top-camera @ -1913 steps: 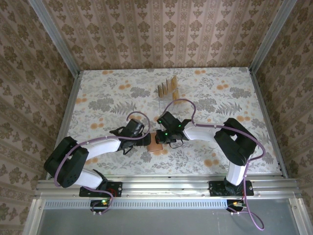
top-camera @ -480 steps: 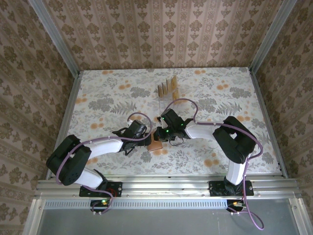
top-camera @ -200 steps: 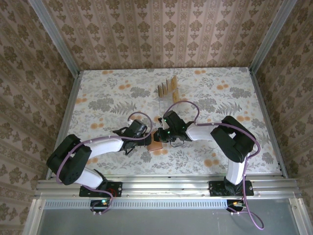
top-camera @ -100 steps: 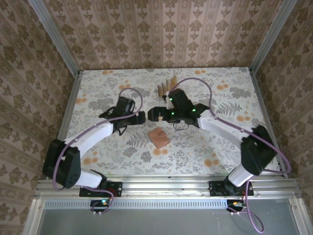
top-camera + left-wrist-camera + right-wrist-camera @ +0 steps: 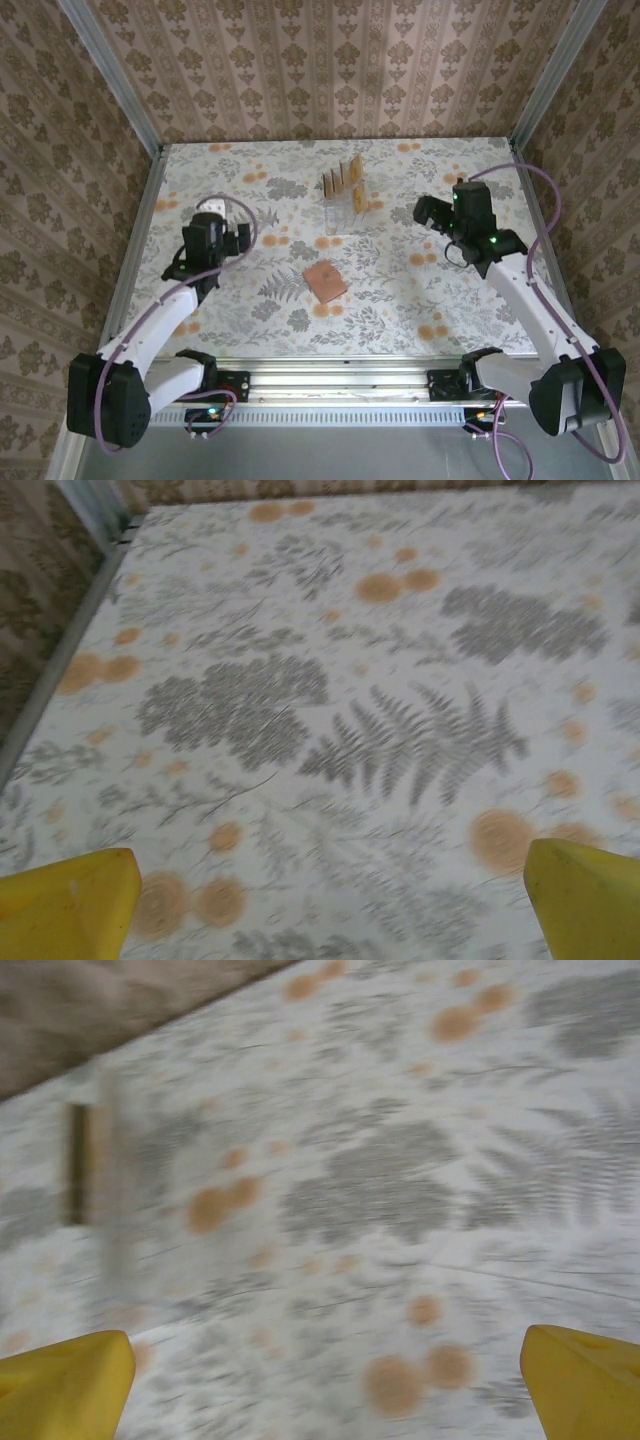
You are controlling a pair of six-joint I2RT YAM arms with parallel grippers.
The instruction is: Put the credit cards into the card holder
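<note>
We see a booth closed in by walls (image 5: 330, 60) of brown damask wallpaper, with grey metal posts (image 5: 110, 75) running up the two far corners. The table (image 5: 250, 170) fills the floor of it, covered in a pale cloth printed with grey ferns and orange blossoms. A metal rail (image 5: 340, 380) runs along its near edge, where the two arms are bolted. The left gripper (image 5: 238, 235) hangs over the left part of the cloth, its jaws spread wide. In its wrist view the yellow fingertips (image 5: 65, 895) sit at the two bottom corners with bare cloth between them. The right gripper (image 5: 424, 212) is well apart from it over the right part, also spread wide and holding nothing. The wallet (image 5: 325, 281) lies flat on the cloth between the two grippers, nearer the rail than either and touched by neither. The cards (image 5: 345, 178) stand on edge in a clear stand (image 5: 345, 208), also between the grippers but farther from the rail. A blurred tan strip (image 5: 85, 1160) to the upper left in the right wrist view may be them; we cannot tell.
</note>
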